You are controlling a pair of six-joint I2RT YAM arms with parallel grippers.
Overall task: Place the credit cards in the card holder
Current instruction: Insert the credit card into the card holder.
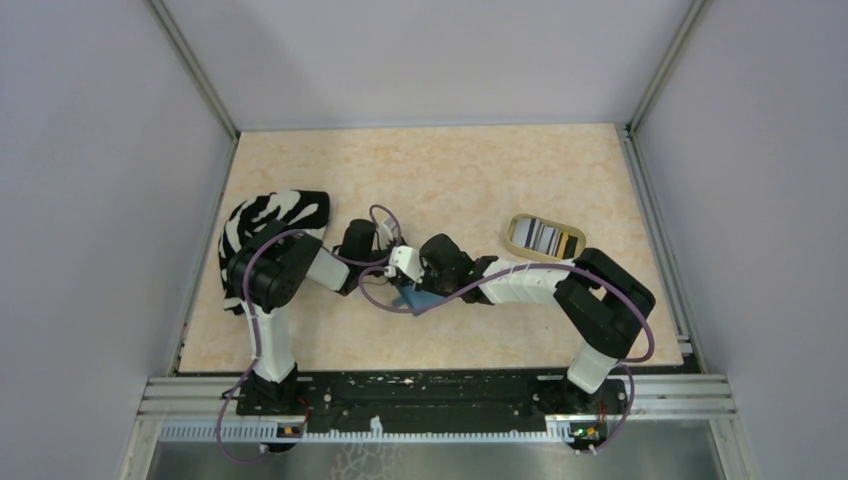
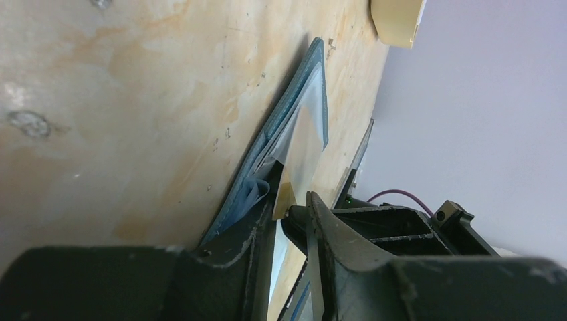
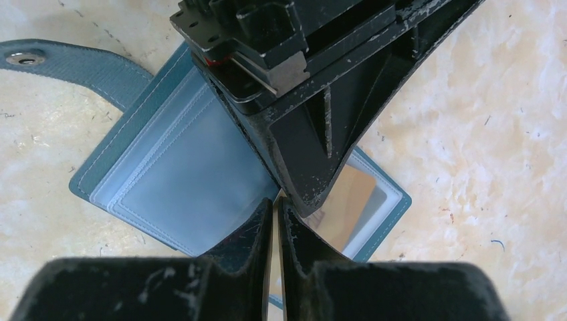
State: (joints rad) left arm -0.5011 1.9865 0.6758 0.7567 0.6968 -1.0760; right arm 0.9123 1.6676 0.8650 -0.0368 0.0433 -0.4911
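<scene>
The card holder [image 1: 410, 298] lies open on the table [image 1: 450, 170], just toward 6 o'clock of its middle. A gold card [image 3: 351, 197] sits in its clear sleeve. The left gripper [image 2: 289, 200] straddles that card's corner; whether it grips cannot be told. The right gripper [image 3: 275, 207] is clenched on the gold card's edge. More cards [image 1: 545, 238] rest in the tray [image 1: 515, 232] at 2 o'clock.

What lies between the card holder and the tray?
In the top view, the right arm reaches across the stretch between the card holder and the tray, above the table. Nothing else shows there.
</scene>
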